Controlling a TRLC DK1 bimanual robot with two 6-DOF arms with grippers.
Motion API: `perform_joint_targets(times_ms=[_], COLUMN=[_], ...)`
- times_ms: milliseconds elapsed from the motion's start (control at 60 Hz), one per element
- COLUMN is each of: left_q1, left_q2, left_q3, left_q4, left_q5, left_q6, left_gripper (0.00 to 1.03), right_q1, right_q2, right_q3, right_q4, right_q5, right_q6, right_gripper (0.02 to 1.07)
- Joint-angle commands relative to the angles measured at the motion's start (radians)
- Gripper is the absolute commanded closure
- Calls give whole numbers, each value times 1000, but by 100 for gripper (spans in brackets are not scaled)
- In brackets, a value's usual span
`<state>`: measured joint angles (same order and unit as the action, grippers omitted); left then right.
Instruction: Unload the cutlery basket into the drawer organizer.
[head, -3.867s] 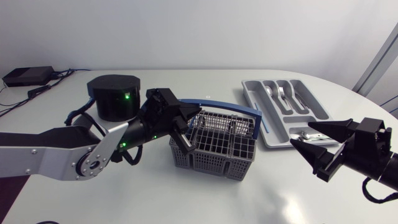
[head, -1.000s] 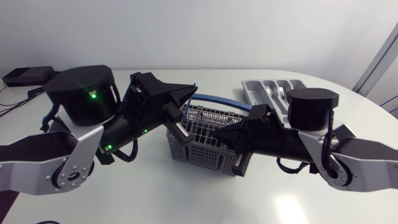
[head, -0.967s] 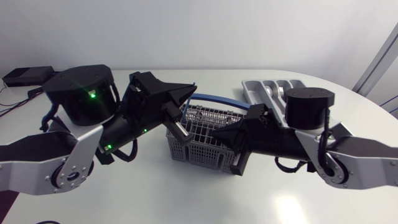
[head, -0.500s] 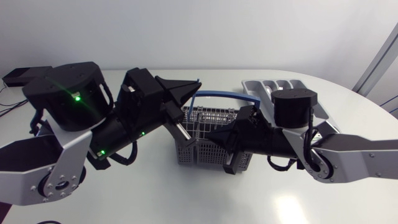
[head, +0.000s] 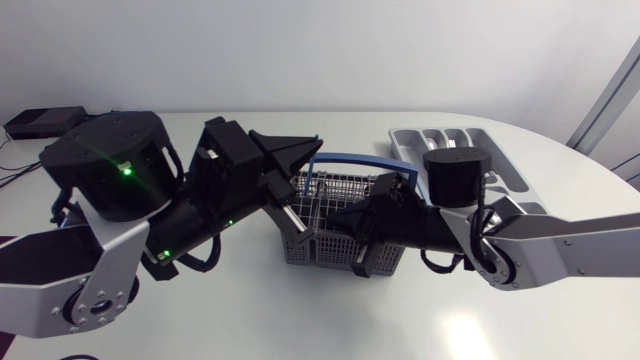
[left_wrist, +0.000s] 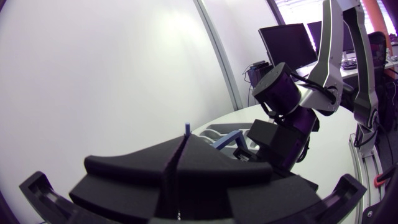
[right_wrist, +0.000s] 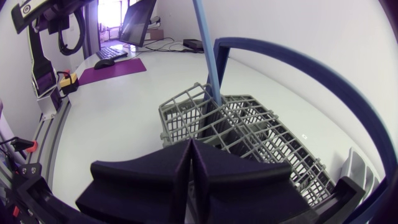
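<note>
The grey wire cutlery basket (head: 340, 235) with a blue handle (head: 352, 157) stands mid-table. My left gripper (head: 314, 144) hovers over its back left corner, shut on a thin blue stick (head: 312, 172) that reaches down into the basket. The stick's tip (left_wrist: 186, 127) pokes out above the closed fingers. My right gripper (head: 342, 213) is shut and empty, low over the basket's front part. In the right wrist view the blue stick (right_wrist: 208, 53) rises from the basket (right_wrist: 249, 134) just ahead of my right gripper (right_wrist: 191, 146). The grey drawer organizer (head: 405, 140) lies behind the right arm, mostly hidden.
A black box with cables (head: 40, 122) sits at the table's back left corner. My right arm (head: 540, 245) stretches across the table's right half, in front of the organizer. My left arm's big black joint (head: 110, 165) stands left of the basket.
My right arm has slid left, bringing its shut gripper further over the basket. My left arm's big joint has shifted left while its gripper stays on the blue stick.
</note>
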<state>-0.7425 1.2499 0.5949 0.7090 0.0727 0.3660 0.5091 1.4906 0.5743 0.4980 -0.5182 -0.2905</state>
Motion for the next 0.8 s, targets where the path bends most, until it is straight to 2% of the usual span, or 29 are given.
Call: perform_joint_targets(times_ms=[0, 400, 533, 683, 733, 783], left_q1=[-6, -26, -35, -41, -40, -34], left_q2=[3, -52, -86, -121, -127, -127], left_q3=[-17, -20, -17, -9, -3, 11], left_q4=[12, 10, 1, -22, -37, -59], left_q5=[-2, -16, -27, -36, -37, -37], left_q6=[-10, 4, 7, 7, 7, -9], left_gripper=[88, 88, 88, 88, 88, 88], right_q1=[9, -1, -4, -4, -7, -15], right_q2=[-38, 122, 26, -138, -176, -211], right_q3=[12, 65, 44, 9, -1, -17], right_q4=[-1, 24, 17, -42, -67, -75], right_q5=[14, 26, 24, 26, 26, 29], right_q6=[24, 11, 24, 45, 45, 45], right_gripper=[98, 98, 98, 98, 92, 78])
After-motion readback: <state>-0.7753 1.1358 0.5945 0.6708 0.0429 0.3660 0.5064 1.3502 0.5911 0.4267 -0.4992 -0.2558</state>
